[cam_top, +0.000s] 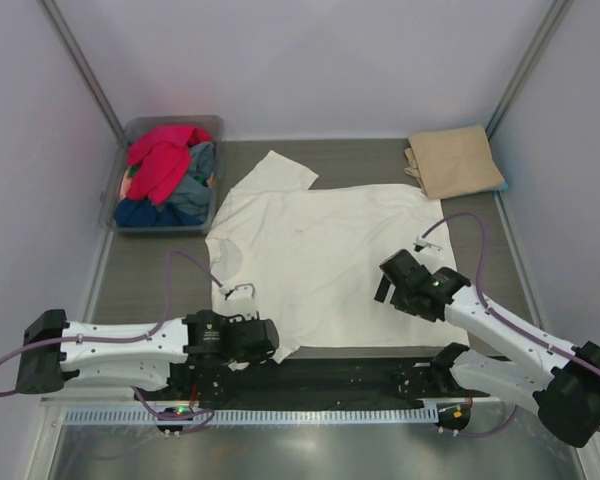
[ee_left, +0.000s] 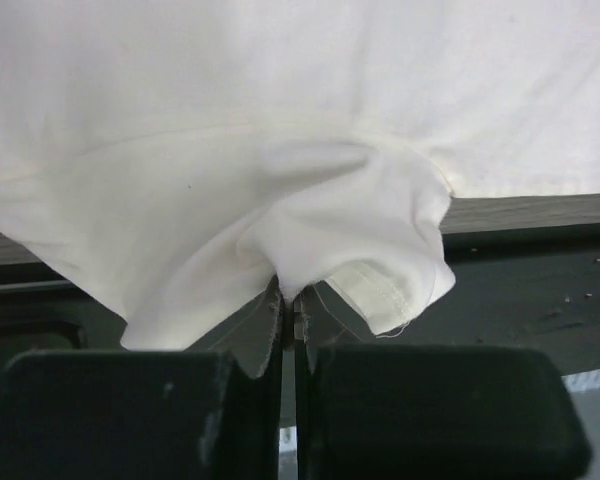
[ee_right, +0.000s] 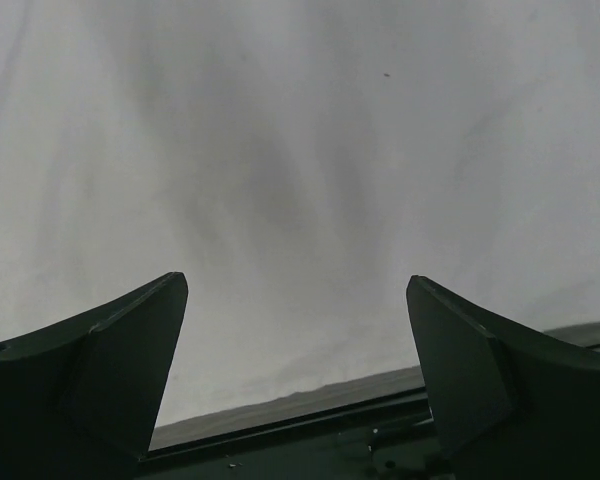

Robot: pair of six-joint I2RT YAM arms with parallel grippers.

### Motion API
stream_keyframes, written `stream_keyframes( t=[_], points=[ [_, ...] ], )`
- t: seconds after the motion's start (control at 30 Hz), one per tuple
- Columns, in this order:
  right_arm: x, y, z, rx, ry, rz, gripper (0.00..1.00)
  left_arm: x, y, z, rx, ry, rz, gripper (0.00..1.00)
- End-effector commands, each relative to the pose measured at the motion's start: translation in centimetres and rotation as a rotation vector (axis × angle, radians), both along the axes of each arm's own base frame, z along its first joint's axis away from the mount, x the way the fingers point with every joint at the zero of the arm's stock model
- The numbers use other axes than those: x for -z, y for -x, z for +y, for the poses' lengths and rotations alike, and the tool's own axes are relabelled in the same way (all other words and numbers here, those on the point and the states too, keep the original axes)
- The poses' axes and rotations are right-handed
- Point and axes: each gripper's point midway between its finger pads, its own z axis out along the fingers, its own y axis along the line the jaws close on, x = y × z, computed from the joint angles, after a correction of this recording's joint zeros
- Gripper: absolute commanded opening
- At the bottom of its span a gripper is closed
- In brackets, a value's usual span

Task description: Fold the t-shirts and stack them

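Left gripper (ee_left: 288,310) clamps the near hem of the cream-white t-shirt (cam_top: 320,250) spread mid-table; right gripper (ee_right: 295,290) hangs above it, jaws apart.
With only a small bunch caught, a one-sided pull could slip free or skew the shirt; tub (cam_top: 120,215) at left and folded tan t-shirt (cam_top: 455,160) at right block nothing.

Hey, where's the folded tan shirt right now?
In the top view, the tan shirt lies folded at the far right corner of the table, just beyond the spread cream-white shirt and opposite the grey tub at far left.
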Motion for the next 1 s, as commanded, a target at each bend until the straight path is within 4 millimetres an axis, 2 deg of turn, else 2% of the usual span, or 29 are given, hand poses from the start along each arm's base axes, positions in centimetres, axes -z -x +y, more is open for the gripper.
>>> stream_keyframes(
  t=[0.0, 0.17, 0.23, 0.3, 0.4, 0.47, 0.53, 0.57, 0.6, 0.67, 0.7, 0.73, 0.87, 0.97],
  points=[
    [-1.9, 1.4, -3.3, 0.192, 0.118, -0.028, 0.98, 0.8, -1.0, -0.1, 0.052, 0.017, -0.045, 0.0],
    [-4.6, 2.2, -6.7, 0.511, -0.061, -0.273, 1.0, 1.4, -1.5, -1.3, 0.121, 0.059, -0.029, 0.0],
    [-4.7, 2.4, -7.8, 0.568, -0.057, -0.283, 1.0, 1.6, -1.4, -1.5, 0.142, 0.056, -0.025, 0.0],
    [-3.8, 2.4, -8.7, 0.563, 0.061, -0.188, 1.0, 1.7, -1.4, -1.6, 0.165, 0.052, -0.027, 0.0],
    [-1.8, 1.9, -7.3, 0.498, 0.142, 0.009, 1.0, 1.9, -1.3, -2.0, 0.184, 0.073, -0.025, 0.0],
    [-0.4, 2.0, -5.6, 0.442, 0.105, 0.098, 1.0, 2.0, -1.3, -2.3, 0.189, 0.096, -0.021, 0.0],
    [1.0, 1.4, -4.2, 0.424, 0.041, 0.118, 1.0, 2.0, -1.4, -2.6, 0.19, 0.11, -0.02, 0.0],
    [2.3, 2.0, -3.5, 0.411, 0.007, 0.161, 1.0, 1.9, -1.5, -2.8, 0.19, 0.12, -0.02, 0.0],
    [2.9, 1.0, -2.7, 0.409, -0.037, 0.142, 1.0, 1.8, -1.5, -2.9, 0.19, 0.126, -0.022, 0.0],
    [4.6, 1.2, -2.0, 0.386, -0.063, 0.173, 1.0, 1.7, -1.6, -3.0, 0.187, 0.132, -0.022, 0.0],
    [4.9, 0.2, -1.5, 0.383, -0.085, 0.152, 1.0, 1.8, -1.6, -2.9, 0.188, 0.131, -0.021, 0.0],
    [5.8, 0.1, -1.5, 0.38, -0.07, 0.174, 1.0, 1.8, -1.6, -2.9, 0.193, 0.129, -0.024, 0.0],
    [6.6, -3.7, 0.1, 0.289, -0.063, 0.138, 0.99, 1.8, -1.9, -2.0, 0.186, 0.103, -0.026, 0.0],
    [5.7, -9.2, 2.5, 0.194, -0.112, 0.025, 0.97, 1.6, -2.4, -1.2, 0.163, 0.092, -0.039, 0.0]
  ],
)
